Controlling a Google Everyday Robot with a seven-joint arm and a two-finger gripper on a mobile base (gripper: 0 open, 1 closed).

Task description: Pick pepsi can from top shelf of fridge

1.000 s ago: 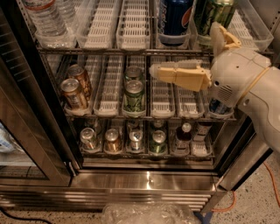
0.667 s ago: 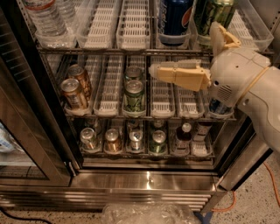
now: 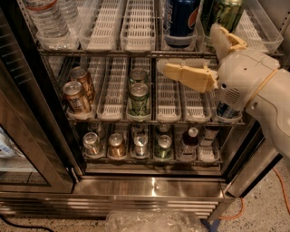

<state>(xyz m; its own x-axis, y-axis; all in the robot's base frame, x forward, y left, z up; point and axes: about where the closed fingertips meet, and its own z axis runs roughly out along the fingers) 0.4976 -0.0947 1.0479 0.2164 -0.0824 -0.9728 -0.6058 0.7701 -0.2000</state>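
Gripper (image 3: 190,49), in matt cream plastic, is hovering at right with jaws spread before the top shelf (image 3: 113,53), whose metal wire is carrying white slotted plastic trays. The pepsi can (image 3: 181,18) is showing a glossy blue finish. The fridge (image 3: 154,188) sill is gleaming as brushed stainless steel.

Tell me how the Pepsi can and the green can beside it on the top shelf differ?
The pepsi can is dark blue with white lettering; the green can is green-patterned. The pepsi can stands left, unobstructed; the green can stands right, partly behind the gripper. Both stand upright on the top shelf. The gripper, open, hovers before that shelf's front edge.
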